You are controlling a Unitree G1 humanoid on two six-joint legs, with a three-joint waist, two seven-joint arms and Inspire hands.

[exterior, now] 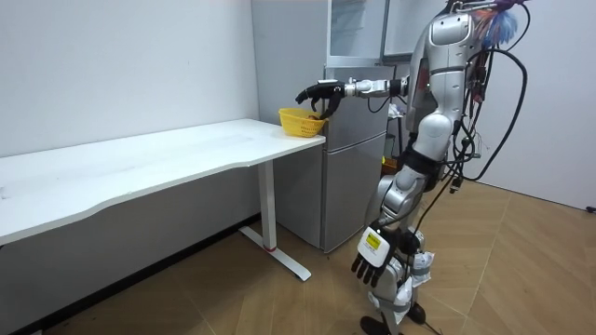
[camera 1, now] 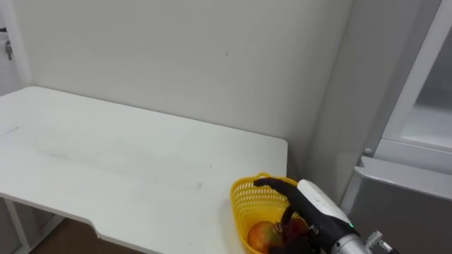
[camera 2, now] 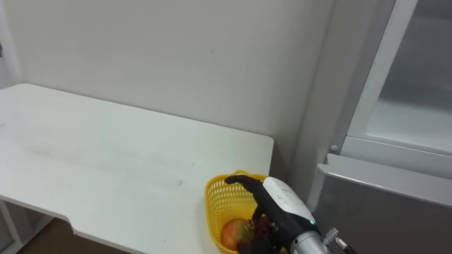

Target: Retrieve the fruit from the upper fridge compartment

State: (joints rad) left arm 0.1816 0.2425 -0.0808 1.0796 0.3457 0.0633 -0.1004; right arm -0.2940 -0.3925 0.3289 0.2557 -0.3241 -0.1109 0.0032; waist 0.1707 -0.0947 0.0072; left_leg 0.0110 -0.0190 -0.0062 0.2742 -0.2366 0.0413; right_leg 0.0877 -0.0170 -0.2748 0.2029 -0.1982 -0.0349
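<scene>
One hand, the right hand (camera 1: pixel 305 204), reaches down into the yellow basket (camera 1: pixel 244 201), its fingers bent over a dark red fruit beside a reddish-orange one (camera 1: pixel 263 233). Whether they grasp the fruit cannot be told. The basket sits at the right edge of the table (camera 1: pixel 106 155), just beside the grey fridge (exterior: pixel 354 149). The robot stands before the fridge, its left hand (exterior: pixel 374 265) hanging slack-fingered by its thigh.

Basket (camera 1: pixel 244 203): yellow, mesh-walled and open-topped, it is sitting upright at the near right corner of the table (camera 1: pixel 106 155), beside the fridge (camera 1: pixel 399 212).
Fruit (camera 1: pixel 263 233): round and red-orange, it is lying inside the basket, partly under the robot's right hand (camera 1: pixel 314 203).
</scene>
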